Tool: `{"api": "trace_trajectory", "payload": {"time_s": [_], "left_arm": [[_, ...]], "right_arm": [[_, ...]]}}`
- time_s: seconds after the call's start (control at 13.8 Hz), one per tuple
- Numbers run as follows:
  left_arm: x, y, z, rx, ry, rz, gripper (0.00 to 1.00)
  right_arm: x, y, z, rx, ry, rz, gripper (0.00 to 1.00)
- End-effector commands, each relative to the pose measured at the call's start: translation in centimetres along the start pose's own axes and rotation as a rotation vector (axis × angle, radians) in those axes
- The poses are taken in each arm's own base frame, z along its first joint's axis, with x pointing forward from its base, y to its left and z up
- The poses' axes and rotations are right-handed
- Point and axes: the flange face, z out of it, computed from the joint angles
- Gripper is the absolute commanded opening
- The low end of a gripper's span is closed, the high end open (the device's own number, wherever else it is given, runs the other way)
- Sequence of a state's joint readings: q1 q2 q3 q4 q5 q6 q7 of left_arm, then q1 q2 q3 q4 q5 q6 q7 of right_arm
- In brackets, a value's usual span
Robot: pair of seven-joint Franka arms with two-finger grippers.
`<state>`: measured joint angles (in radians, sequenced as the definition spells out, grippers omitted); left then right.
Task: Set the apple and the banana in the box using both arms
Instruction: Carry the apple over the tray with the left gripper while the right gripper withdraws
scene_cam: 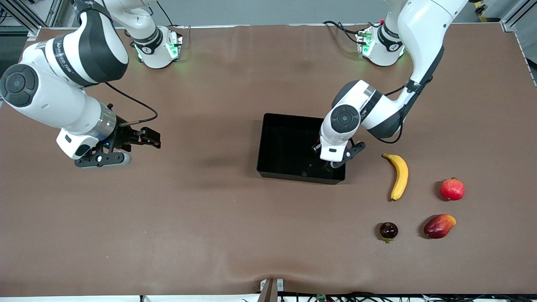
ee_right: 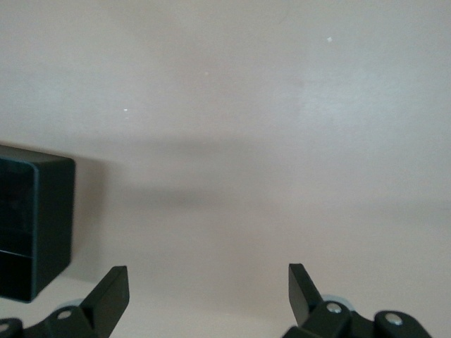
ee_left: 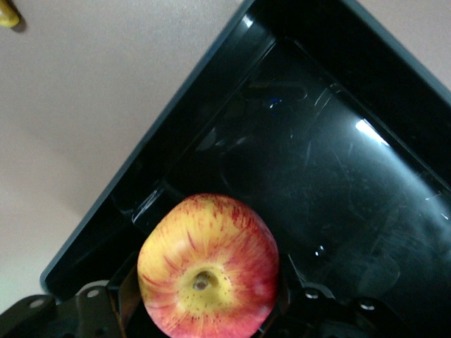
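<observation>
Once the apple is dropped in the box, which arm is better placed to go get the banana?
Left. The left gripper, holding the apple over the box, is beside the banana. The right gripper hangs open over bare table at the right arm's end.

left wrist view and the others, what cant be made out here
- Whether the apple touches the box floor: left wrist view, the apple covers the spot beneath itself.
- The apple in the front view: the left arm's wrist covers it and the left gripper.
- The right gripper in the right wrist view: only the open fingers' tips show, cut off by the picture's edge.
- The banana there: cut off at a corner.
</observation>
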<state>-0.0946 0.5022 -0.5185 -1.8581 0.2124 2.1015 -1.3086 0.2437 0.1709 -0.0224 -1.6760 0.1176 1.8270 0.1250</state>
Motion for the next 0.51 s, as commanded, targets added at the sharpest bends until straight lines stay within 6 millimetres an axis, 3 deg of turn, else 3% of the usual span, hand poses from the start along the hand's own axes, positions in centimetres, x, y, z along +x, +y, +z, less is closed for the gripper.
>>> {"api": "trace_trajectory", "payload": {"time_s": [0.0, 0.43], "left_arm": [[0.2, 0.1, 2.0, -0.008, 0.0, 0.001, 0.0], [-0.2, 0.6, 5.3, 0.02, -0.042, 0.019, 0.0]], "right_arm": [[-1.3, 1.0, -1.7, -0.047, 0.02, -0.039, 1.0], [-3.7, 7.4, -6.6, -0.046, -0.001, -0.038, 1.0]]}}
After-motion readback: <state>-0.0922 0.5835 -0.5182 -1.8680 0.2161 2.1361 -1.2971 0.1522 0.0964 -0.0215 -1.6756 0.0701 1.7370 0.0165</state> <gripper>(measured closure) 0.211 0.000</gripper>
